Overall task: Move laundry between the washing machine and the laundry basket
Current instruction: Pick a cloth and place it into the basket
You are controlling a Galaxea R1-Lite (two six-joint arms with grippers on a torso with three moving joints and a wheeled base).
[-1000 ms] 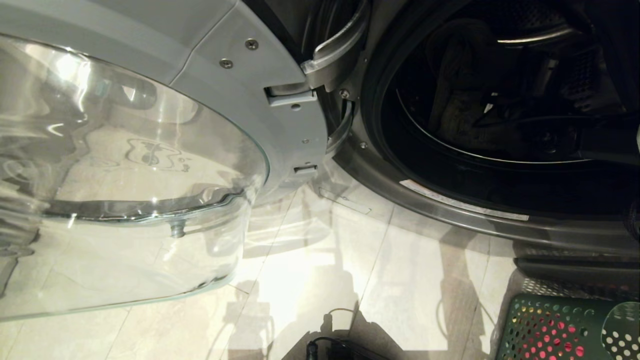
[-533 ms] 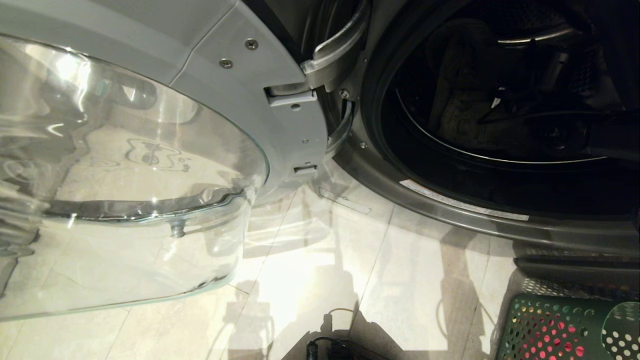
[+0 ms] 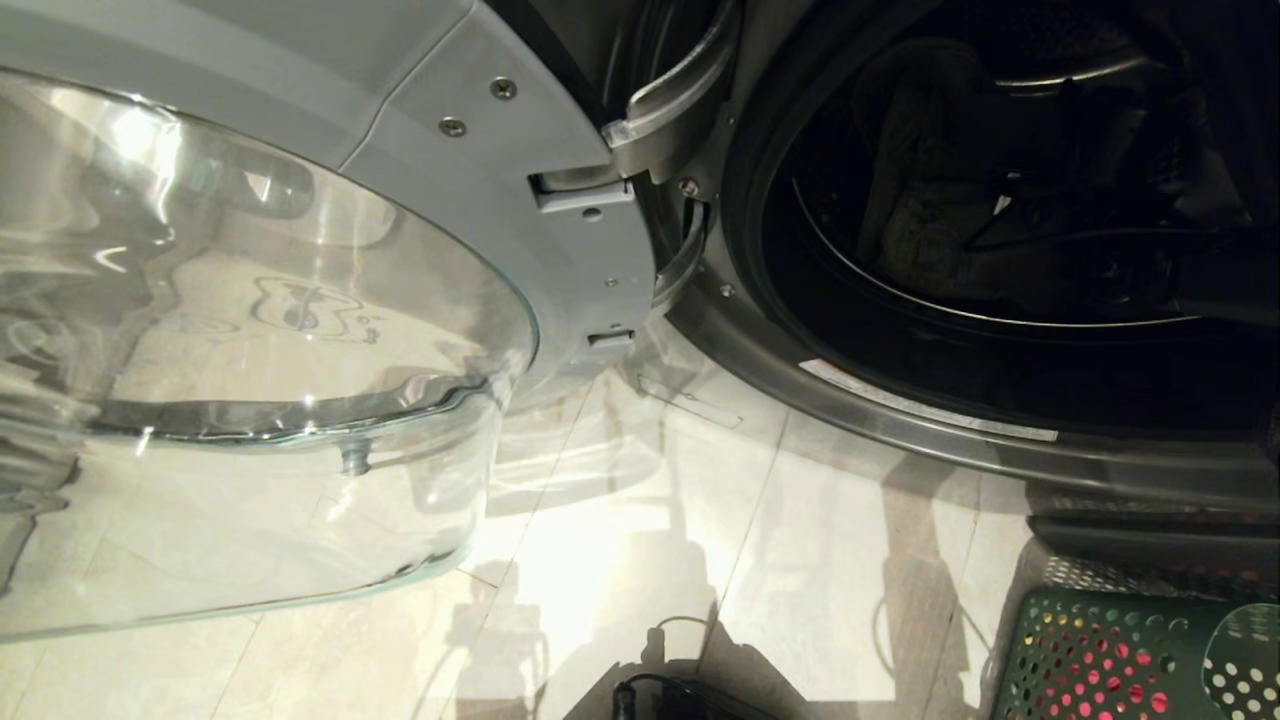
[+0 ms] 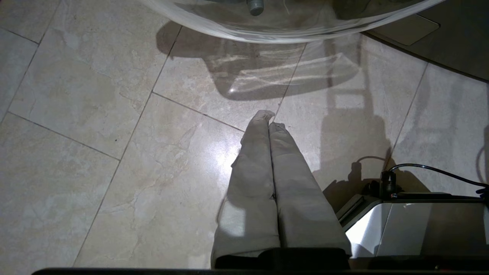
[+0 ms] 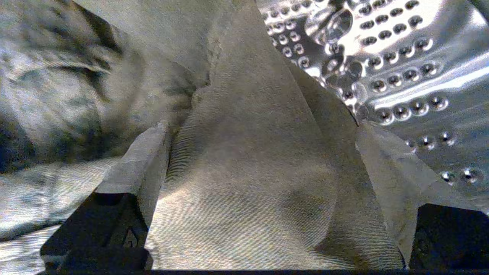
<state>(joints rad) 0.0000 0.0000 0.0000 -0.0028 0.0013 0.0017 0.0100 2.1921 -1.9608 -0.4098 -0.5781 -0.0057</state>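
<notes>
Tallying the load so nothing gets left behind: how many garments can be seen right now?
2. A grey-green garment lies in the washing machine drum, between the open right gripper's fingers. Red cloth shows through the basket's holes. More may be hidden.

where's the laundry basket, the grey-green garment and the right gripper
laundry basket [image 3: 1100, 655]: head view, on its holed green wall.
grey-green garment [image 5: 244, 160]: right wrist view, on the fold between the fingers.
right gripper [image 5: 263, 130]: right wrist view, midway between the open fingertips.

Deep in the drum [image 3: 1000, 200] it's too dark: the right arm is barely a shadow at two o'clock. The laundry basket [image 3: 1110, 660] is cut off at five o'clock.
</notes>
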